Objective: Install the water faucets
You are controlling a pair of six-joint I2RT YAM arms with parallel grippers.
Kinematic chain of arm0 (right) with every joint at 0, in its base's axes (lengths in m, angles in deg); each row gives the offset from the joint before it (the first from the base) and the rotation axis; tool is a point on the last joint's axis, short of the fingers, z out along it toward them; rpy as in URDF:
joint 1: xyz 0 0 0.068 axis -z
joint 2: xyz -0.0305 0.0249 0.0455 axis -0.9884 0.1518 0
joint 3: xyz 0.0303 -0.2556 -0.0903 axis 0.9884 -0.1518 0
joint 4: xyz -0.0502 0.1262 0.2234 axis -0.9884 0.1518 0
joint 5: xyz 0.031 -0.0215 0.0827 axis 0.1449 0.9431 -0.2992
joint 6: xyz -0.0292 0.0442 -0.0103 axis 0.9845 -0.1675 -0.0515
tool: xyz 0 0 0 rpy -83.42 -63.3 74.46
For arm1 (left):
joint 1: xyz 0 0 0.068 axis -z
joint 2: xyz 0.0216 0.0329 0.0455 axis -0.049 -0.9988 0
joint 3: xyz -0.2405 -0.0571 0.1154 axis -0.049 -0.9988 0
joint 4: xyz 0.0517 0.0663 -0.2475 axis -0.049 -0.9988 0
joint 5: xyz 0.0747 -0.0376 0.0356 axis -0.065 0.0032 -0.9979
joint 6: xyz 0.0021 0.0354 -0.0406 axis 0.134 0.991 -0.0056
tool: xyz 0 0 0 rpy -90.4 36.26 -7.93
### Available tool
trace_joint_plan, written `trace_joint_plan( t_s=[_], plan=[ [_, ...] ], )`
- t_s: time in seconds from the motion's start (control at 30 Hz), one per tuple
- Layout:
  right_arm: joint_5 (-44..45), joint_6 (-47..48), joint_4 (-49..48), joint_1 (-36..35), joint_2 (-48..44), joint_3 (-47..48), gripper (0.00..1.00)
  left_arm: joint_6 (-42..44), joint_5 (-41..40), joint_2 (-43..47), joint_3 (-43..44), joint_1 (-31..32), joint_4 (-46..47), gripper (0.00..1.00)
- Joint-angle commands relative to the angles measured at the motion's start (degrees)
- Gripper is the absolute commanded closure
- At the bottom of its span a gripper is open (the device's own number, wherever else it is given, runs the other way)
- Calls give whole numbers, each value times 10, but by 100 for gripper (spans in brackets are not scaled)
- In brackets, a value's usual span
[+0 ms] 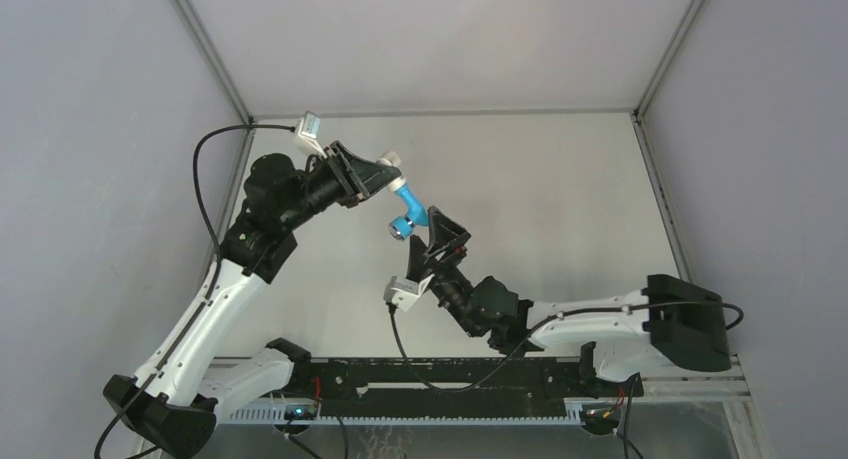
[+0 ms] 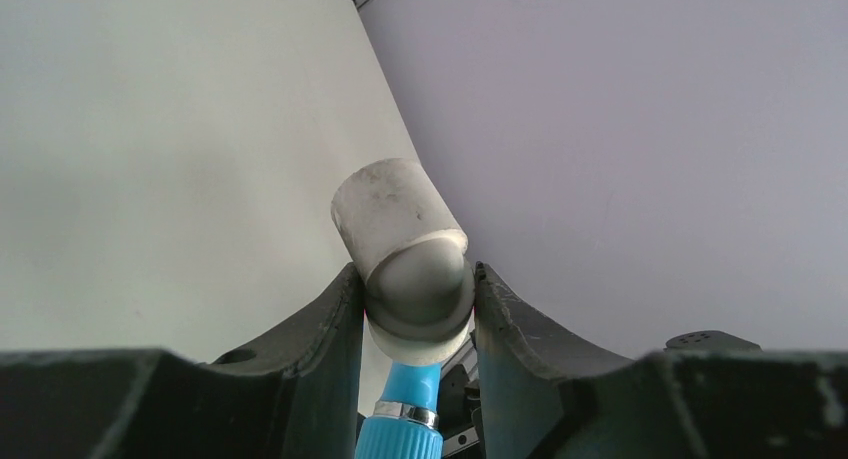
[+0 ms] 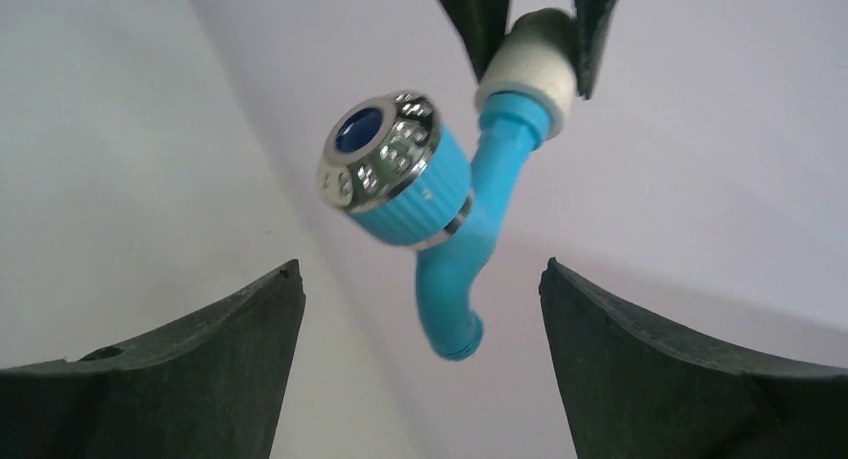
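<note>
- The left gripper [image 2: 418,291] was clamped on the white fitting [image 2: 398,214] and held it up off the table.
- The faucet [image 3: 455,204] hung from the fitting's lower end, with its blue stem inside the white collar. The fingers half hid the joint, so how deep it sat could not be told.
- The right gripper [image 3: 421,263] stood wide, one finger on each side of the faucet and touching neither.
- The step in hand looked like seating the faucet fully into the fitting, by turning or pressing.
- To do that well, the right jaws should close on the ribbed blue cap with the chrome face, or on the body just under it. The thin curved spout would likely slip.
- Force should run along the stem. A sideways push could cock the joint or roll the round, smooth fitting out of the left grip.
- The left arm should act as the counter-hold and not give.
- The table [image 1: 560,199] was plain matte white, and the joint hung above its left-middle part.
- Pale grey walls [image 1: 100,129] closed in three sides, with metal frame strips at the corners. Both arms met well away from them.
</note>
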Motion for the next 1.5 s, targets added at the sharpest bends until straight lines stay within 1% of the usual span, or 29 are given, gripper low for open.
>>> trace_joint_plan(
  t_s=[0.0, 0.07, 0.13, 0.2, 0.27, 0.33, 0.43, 0.47, 0.5, 0.53, 0.6, 0.63, 0.7, 0.73, 0.77, 0.8, 0.87, 1.1, 1.17, 1.23, 1.3, 1.33, 1.47],
  plan=[
    [27, 190, -322, 7, 87, 11, 8, -16, 19, 2, 42, 1, 30, 100],
    [30, 214, -358, 14, 136, 24, 9, -20, 24, 1, 41, 1, 32, 100],
    [32, 203, -364, 21, 156, 34, 12, -22, 28, 0, 41, 1, 33, 100],
    [34, 190, -374, 26, 162, 38, 19, -23, 30, 0, 42, 2, 34, 100],
    [38, 182, -387, 31, 164, 44, 30, -22, 31, 1, 42, 1, 34, 100],
    [48, 177, -394, 34, 167, 55, 45, -23, 29, -1, 41, 1, 34, 100],
    [55, 176, -396, 38, 176, 68, 62, -28, 35, -4, 40, 1, 39, 100],
    [55, 177, -396, 38, 179, 70, 75, -29, 37, -5, 39, 1, 41, 100],
    [54, 177, -397, 38, 181, 72, 94, -29, 39, -5, 38, 1, 42, 100],
    [53, 176, -396, 38, 182, 72, 100, -30, 39, -2, 37, 1, 43, 100],
    [50, 176, -397, 38, 187, 72, 100, -33, 43, 0, 34, 1, 42, 99],
    [49, 179, -397, 38, 188, 72, 100, -35, 47, 0, 34, 1, 42, 89],
    [46, 186, -398, 38, 193, 72, 100, -39, 53, -2, 36, 1, 35, 55],
    [43, 189, -398, 38, 195, 72, 100, -40, 55, -2, 39, 1, 29, 44],
    [39, 191, -398, 37, 196, 72, 100, -40, 57, -4, 40, 1, 20, 36],
    [35, 194, -399, 37, 199, 72, 100, -38, 58, -6, 43, 1, 11, 30],
    [27, 201, -399, 37, 203, 71, 100, -34, 62, -11, 51, 1, -4, 27],
    [6, 222, -400, 32, 210, 71, 100, -21, 69, -38, 76, 1, -46, 29],
    [-1, 230, -400, 30, 211, 70, 100, -17, 67, -47, 84, 1, -62, 32],
    [-6, 240, -400, 28, 215, 68, 100, -12, 63, -53, 94, 1, -76, 37],
    [-11, 247, -400, 25, 217, 64, 100, -11, 56, -57, 97, 0, -83, 45],
    [-13, 249, -400, 24, 218, 62, 100, -10, 53, -57, 97, 0, -84, 51],
    [-16, 244, -400, 17, 213, 53, 100, -10, 51, -60, 96, -2, -85, 81]
  ],
)
